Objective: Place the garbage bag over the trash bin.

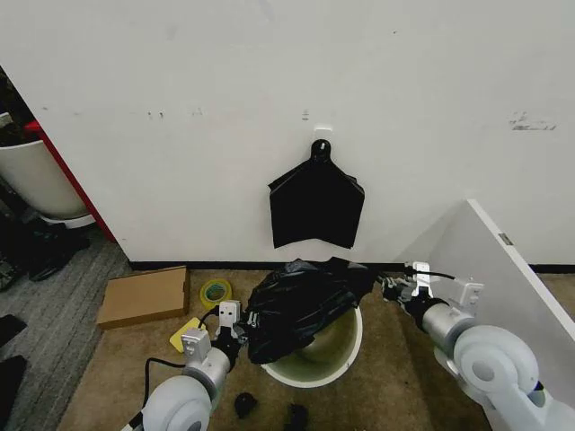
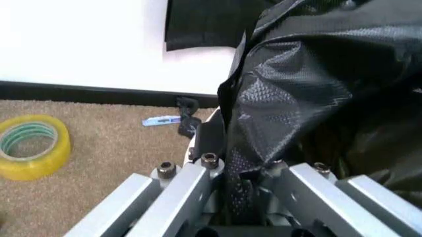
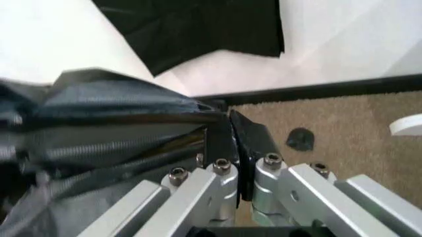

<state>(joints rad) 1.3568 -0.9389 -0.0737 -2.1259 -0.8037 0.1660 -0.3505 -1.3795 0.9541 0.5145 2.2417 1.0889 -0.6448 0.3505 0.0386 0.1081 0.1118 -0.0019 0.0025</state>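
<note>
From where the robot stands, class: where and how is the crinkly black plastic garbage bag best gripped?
By its rim edges, from opposite sides: the left gripper and right gripper pinch the glossy black garbage bag there, over the round white trash bin.

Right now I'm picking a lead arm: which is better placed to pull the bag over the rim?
Left, probably. The left gripper grips the garbage bag beside the trash bin rim; the right gripper holds it beyond the rim.

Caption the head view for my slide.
Both hands, left and right, grip the garbage bag above the trash bin.
</note>
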